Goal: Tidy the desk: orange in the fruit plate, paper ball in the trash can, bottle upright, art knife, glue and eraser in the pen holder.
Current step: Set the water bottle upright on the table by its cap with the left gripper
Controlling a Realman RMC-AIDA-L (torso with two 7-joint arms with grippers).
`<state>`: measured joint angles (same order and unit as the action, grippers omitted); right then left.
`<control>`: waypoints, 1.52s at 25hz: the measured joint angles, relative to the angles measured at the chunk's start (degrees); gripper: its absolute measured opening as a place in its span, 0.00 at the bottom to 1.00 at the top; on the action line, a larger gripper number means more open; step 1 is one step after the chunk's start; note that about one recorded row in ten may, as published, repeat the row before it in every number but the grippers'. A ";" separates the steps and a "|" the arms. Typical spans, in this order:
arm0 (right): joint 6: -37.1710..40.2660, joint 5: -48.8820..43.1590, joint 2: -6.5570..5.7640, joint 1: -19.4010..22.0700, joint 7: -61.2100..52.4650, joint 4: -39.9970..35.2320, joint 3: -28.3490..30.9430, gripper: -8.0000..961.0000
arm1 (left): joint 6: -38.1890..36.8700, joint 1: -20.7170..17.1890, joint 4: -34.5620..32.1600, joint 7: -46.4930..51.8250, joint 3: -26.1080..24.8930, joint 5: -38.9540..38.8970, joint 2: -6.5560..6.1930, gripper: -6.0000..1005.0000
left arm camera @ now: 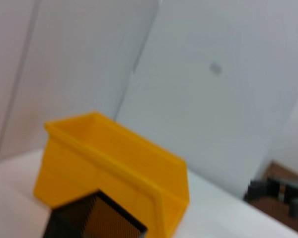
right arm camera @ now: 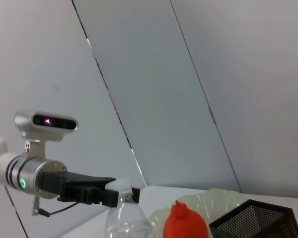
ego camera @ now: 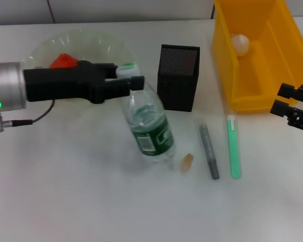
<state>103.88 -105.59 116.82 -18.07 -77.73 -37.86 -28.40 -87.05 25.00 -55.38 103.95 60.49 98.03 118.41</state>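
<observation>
The clear bottle (ego camera: 149,123) with its green label is held at a tilt. My left gripper (ego camera: 129,74) is shut around its neck, just under the green-and-white cap, and the right wrist view shows the same grip on the bottle (right arm camera: 126,223). The orange (ego camera: 64,61) lies in the fruit plate (ego camera: 101,45). A paper ball (ego camera: 240,44) rests inside the yellow trash can (ego camera: 257,85). Right of the bottle's base lie the eraser (ego camera: 187,162), the grey art knife (ego camera: 209,150) and the green glue (ego camera: 234,146). The pen holder (ego camera: 178,76) stands behind them. My right gripper (ego camera: 278,99) hangs open at the right edge.
The trash can (left arm camera: 114,163) sits close to the right of the pen holder (left arm camera: 97,220). The left arm reaches over the fruit plate's front rim. Bare tabletop stretches along the front of the desk.
</observation>
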 joint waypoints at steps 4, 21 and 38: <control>-0.34 0.04 0.13 -1.15 -0.02 1.23 0.08 0.67 | -4.64 -0.61 9.10 -12.99 -6.02 -6.04 -0.02 0.52; -2.07 0.21 2.04 -5.51 -0.02 2.27 0.81 0.67 | -20.92 -8.47 31.45 -60.86 -22.84 -11.22 0.10 0.55; -4.58 1.47 2.27 -8.57 0.29 5.91 0.87 0.67 | -14.75 -10.16 49.00 -85.18 -35.12 -11.72 0.42 0.59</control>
<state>99.29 -104.13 119.10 -26.64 -77.44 -31.95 -27.54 -101.80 14.84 -6.39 18.77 25.37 86.31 118.83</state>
